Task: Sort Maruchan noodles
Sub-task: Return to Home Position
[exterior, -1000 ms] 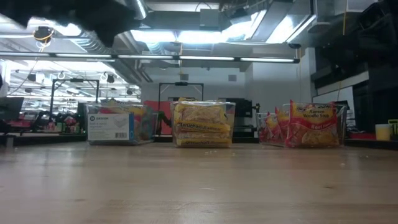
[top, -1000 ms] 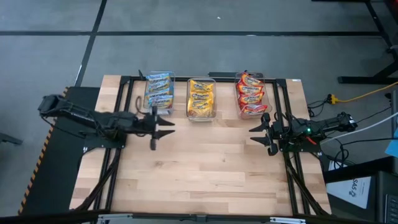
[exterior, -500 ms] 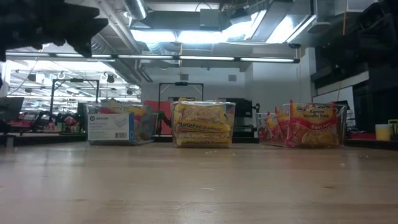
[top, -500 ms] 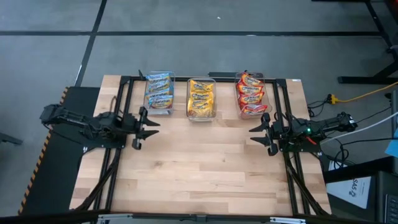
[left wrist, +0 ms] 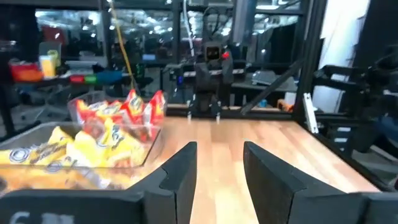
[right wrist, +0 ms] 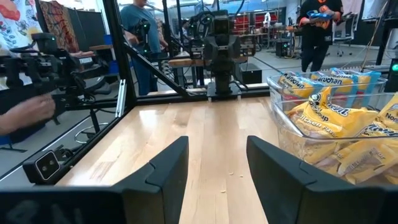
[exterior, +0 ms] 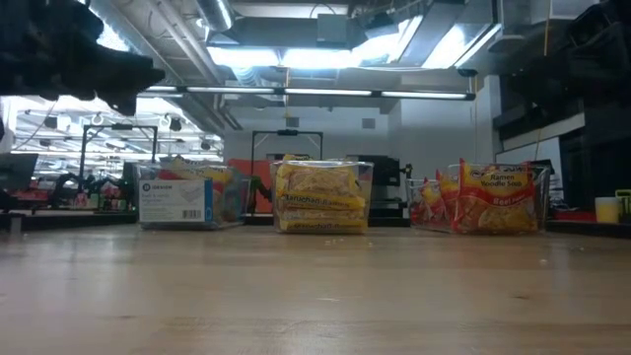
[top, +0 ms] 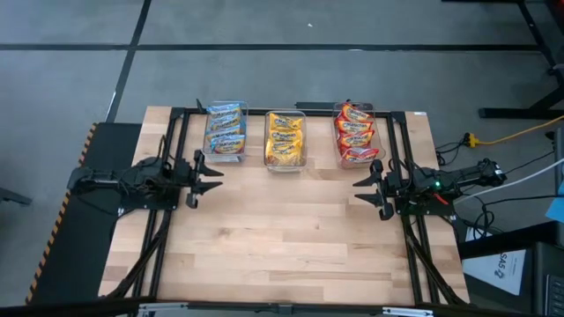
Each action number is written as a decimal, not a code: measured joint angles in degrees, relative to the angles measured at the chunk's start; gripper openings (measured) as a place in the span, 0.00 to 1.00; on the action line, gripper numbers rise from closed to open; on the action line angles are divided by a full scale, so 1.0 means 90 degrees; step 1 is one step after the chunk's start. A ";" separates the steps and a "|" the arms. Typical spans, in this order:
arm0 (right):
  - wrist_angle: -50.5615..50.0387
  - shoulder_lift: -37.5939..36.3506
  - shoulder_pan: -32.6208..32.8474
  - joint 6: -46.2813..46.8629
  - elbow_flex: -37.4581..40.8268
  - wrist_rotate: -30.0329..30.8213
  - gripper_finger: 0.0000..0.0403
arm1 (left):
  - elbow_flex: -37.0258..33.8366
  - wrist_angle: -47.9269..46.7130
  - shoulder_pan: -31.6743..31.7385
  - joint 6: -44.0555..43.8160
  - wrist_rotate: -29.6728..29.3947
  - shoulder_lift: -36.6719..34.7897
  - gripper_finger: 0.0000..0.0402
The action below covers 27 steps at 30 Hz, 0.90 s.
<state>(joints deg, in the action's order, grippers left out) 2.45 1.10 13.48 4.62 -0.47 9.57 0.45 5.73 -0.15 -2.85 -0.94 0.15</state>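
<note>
The Maruchan noodles sit sorted in three clear bins along the table's far edge: blue-trimmed packets (top: pixel 226 129), yellow packets (top: pixel 285 139) and red packets (top: pixel 355 134). The low view shows the bins left to right, the blue bin (exterior: pixel 187 195), the yellow one (exterior: pixel 321 195) and the red one (exterior: pixel 488 199), each resting on its base. My left gripper (top: pixel 209 179) hovers open at the table's left edge, near the blue bin's near side. My right gripper (top: pixel 371 189) hovers open at the right edge, below the red bin. Both hold nothing.
Black frame rails (top: pixel 167 220) run along both sides of the wooden table. The near and middle table (top: pixel 291 238) is bare wood. People (right wrist: pixel 140 37) stand in the room beyond the table in the right wrist view.
My left gripper has drawn back from over the table toward the left edge, staying open and empty. The right arm has kept still. The packets and bins have not moved.
</note>
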 joint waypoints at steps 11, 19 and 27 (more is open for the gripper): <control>-0.0003 0.0005 0.0000 0.0000 0.0000 -0.0004 0.42 | 0.0000 0.0104 0.0130 0.0005 -0.0048 0.0024 0.31; -0.0001 0.0005 0.0000 -0.0002 0.0000 -0.0006 0.42 | 0.0000 0.0134 0.0130 0.0005 -0.0050 0.0021 0.31; -0.0002 0.0005 0.0000 -0.0002 0.0000 -0.0008 0.42 | 0.0000 0.0134 0.0130 0.0005 -0.0050 0.0023 0.31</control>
<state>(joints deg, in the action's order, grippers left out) 2.43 1.15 13.48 4.60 -0.47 9.50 0.45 6.94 1.02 -2.81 -1.39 0.36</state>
